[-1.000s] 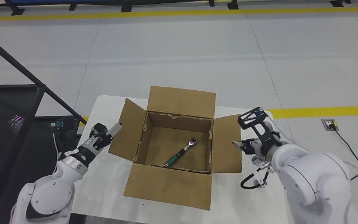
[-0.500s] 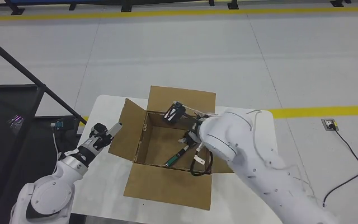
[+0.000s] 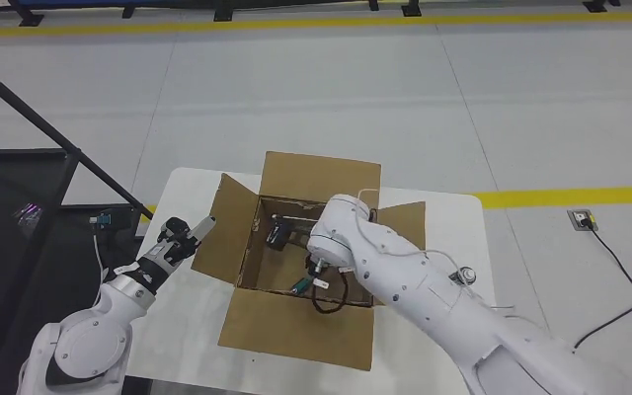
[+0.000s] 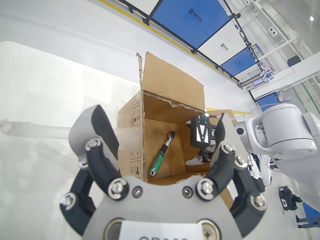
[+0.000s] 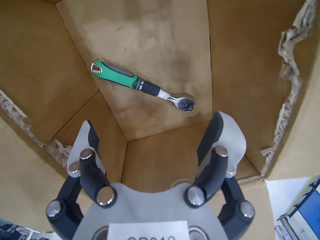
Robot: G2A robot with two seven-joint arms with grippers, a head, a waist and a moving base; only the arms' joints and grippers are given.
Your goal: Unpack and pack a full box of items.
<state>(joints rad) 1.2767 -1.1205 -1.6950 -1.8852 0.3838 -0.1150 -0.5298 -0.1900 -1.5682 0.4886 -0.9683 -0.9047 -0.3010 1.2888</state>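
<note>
An open cardboard box (image 3: 321, 180) stands on the white table (image 3: 188, 197) with its flaps spread outward. On its floor lies a ratchet wrench with a green handle (image 5: 142, 87), which also shows in the left wrist view (image 4: 162, 152); from above only its handle end (image 3: 299, 287) shows past the arm. My right gripper (image 5: 152, 123) hangs open inside the box, above the wrench's head end and not touching it; from above it (image 3: 279, 235) sits near the middle. My left gripper (image 4: 160, 118) is open and empty, just outside the left flap (image 3: 183, 237).
The front flap (image 3: 296, 331) lies flat toward the table's near edge. A dark metal frame (image 3: 39, 202) stands beside the table on the left. The right arm's bulk (image 3: 395, 276) covers the right half of the box.
The right arm swung from the right of the box over its rim and down into it, toward the middle. The left arm and the wrench stayed put.
</note>
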